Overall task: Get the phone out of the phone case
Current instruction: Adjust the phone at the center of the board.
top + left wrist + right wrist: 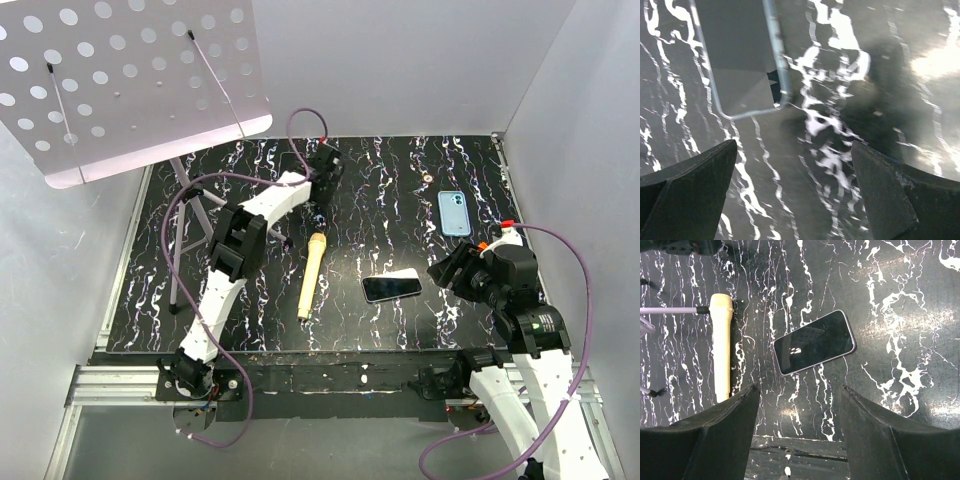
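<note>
A black-screened phone (392, 287) with a pale rim lies face up on the marble table, and also shows in the right wrist view (815, 342). A light blue phone case (454, 212) lies flat at the back right; I cannot tell what it holds. My right gripper (447, 270) is open and empty, just right of the phone; in its wrist view (799, 405) the phone lies beyond the fingertips. My left gripper (322, 175) is open and empty at the far back (795, 170), next to a flat grey rectangle with a metal rim (740, 60).
A cream stick-shaped object (311, 275) lies left of the phone, and shows in the right wrist view (721, 347). A perforated white sheet (130, 80) on a thin-legged stand (178, 250) overhangs the back left. Grey walls close in both sides.
</note>
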